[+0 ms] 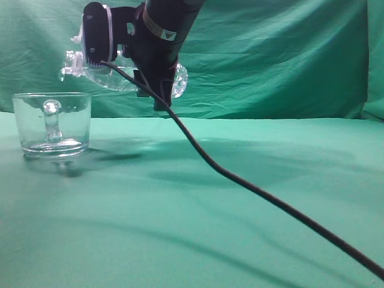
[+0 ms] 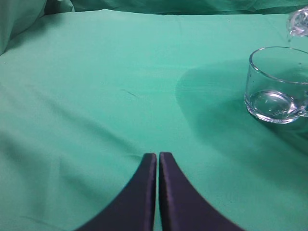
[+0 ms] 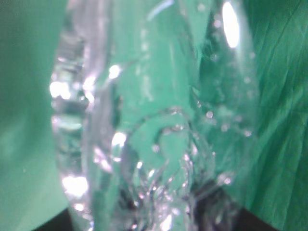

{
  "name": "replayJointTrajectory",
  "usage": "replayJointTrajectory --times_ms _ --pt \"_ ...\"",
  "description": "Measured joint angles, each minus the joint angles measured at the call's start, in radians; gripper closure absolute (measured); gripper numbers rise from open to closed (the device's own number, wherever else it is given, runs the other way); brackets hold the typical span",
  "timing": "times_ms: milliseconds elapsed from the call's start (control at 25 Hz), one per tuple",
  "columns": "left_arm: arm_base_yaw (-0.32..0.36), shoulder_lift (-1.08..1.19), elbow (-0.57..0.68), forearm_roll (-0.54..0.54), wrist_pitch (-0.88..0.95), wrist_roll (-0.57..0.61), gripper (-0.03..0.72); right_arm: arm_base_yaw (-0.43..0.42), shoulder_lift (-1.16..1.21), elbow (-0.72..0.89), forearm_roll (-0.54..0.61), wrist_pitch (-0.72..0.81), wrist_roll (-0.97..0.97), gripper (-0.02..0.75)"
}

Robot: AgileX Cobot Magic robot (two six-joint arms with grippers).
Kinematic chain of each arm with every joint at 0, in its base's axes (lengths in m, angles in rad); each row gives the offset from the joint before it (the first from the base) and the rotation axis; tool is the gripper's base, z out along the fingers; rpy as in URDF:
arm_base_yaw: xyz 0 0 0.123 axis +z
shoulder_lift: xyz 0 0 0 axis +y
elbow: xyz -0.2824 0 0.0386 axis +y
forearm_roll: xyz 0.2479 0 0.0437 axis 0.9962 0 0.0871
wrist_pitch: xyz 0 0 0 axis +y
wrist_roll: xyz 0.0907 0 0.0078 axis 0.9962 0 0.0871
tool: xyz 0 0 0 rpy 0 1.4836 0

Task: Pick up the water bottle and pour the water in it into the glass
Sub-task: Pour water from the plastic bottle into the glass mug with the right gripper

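Exterior view showed, nearest the lens, a black cable (image 1: 270, 201) trailing across the green cloth (image 1: 240, 240) and up to the right arm. Farther back, the right gripper (image 1: 157, 81) was clamped around the water bottle (image 1: 120, 77), which lay tipped close to horizontal in the air, neck toward the left and just above the rim of the glass (image 1: 53, 125). The glass stood upright on the cloth at the left, handle facing the camera. In the right wrist view the bottle's clear wall (image 3: 159, 120) filled the picture, beaded with droplets; the gripper's fingers could not be made out there. The left gripper (image 2: 158, 161) hung low over bare cloth with its jaws pressed together and nothing between them, the glass well off to its right. I could see no stream, and the level in the glass was too faint to read. In my judgement the bottle was thin, light plastic that would dent under a hard squeeze and run slippery where wet; the ribbed middle, where it was held, looked the soundest place to take it. The thick-based glass seemed heavy enough to stay put, though breakable if knocked.
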Motion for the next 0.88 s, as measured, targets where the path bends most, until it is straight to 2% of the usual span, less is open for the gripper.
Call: replayJointTrajectory --times_ms 880 --pt "0.0 0.0 0.0 0.0 0.0 0.0 0.688 0.0 0.0 0.0 0.0 0.048 -0.075 0.437"
